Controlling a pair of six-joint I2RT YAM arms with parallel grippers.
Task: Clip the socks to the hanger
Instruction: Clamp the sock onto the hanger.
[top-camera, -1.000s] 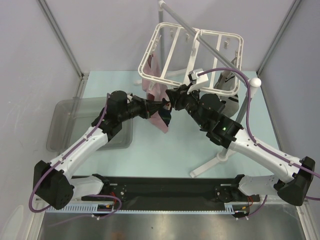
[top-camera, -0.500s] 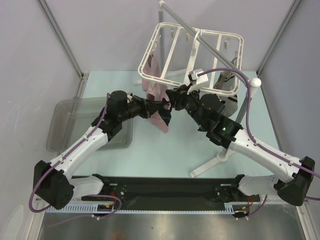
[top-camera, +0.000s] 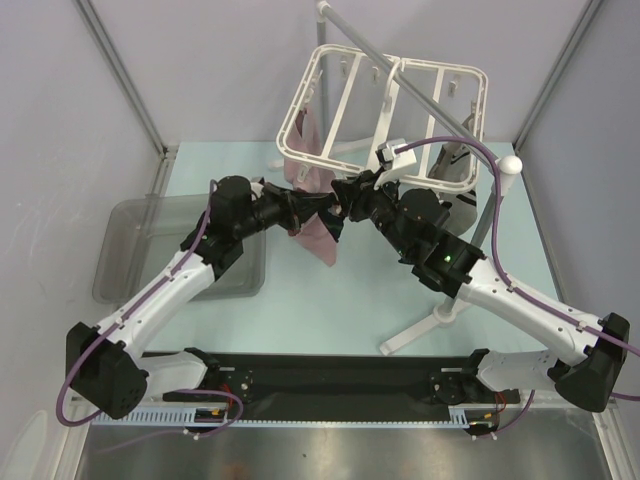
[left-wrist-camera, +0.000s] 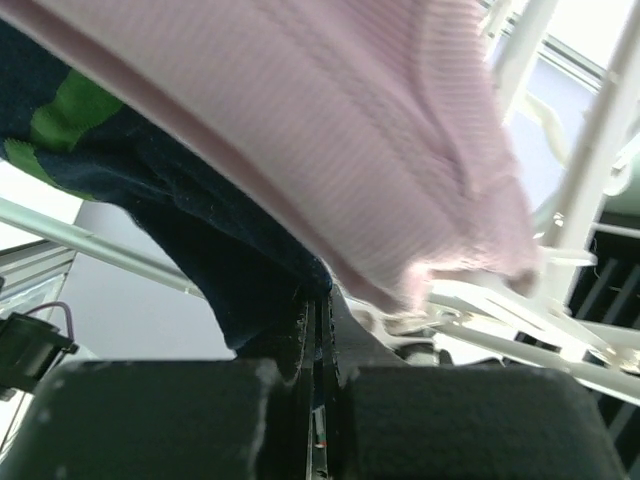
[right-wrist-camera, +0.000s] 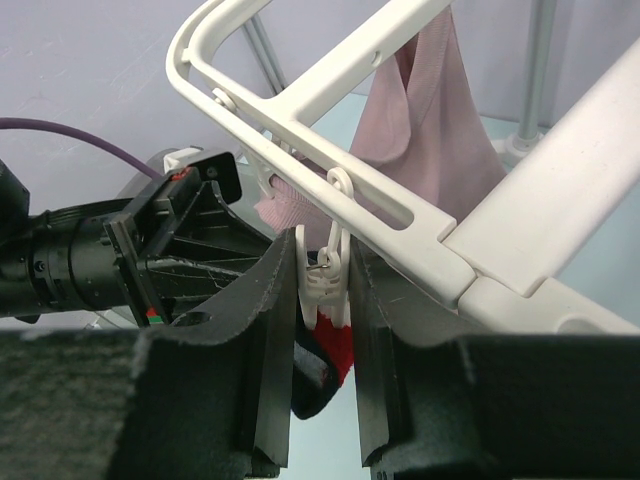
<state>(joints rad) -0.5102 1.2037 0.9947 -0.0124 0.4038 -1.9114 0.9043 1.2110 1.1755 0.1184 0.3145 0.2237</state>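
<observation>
The white hanger (top-camera: 300, 103) hangs from a grey pole, with its front rail in the right wrist view (right-wrist-camera: 400, 205). My right gripper (top-camera: 343, 195) (right-wrist-camera: 325, 250) is shut on a small white clip (right-wrist-camera: 328, 272) dangling under that rail. A dark navy sock with a red patch (right-wrist-camera: 338, 350) sits just under the clip's mouth. My left gripper (top-camera: 300, 203) (left-wrist-camera: 322, 300) is shut on this navy sock (left-wrist-camera: 200, 225) and holds it up to the clip from the left. I cannot tell whether the sock is inside the clip.
A mauve-pink cloth (top-camera: 318, 230) (left-wrist-camera: 330, 120) hangs from the hanger's left side, beside both grippers. A light grey sock (top-camera: 455, 165) hangs at the hanger's right. The grey pole stand's foot (top-camera: 430, 325) is on the table at the right. A clear bin (top-camera: 140, 250) is at the left.
My left gripper has moved up a little with the navy sock, closer to the clip. The right gripper has stayed on the clip.
</observation>
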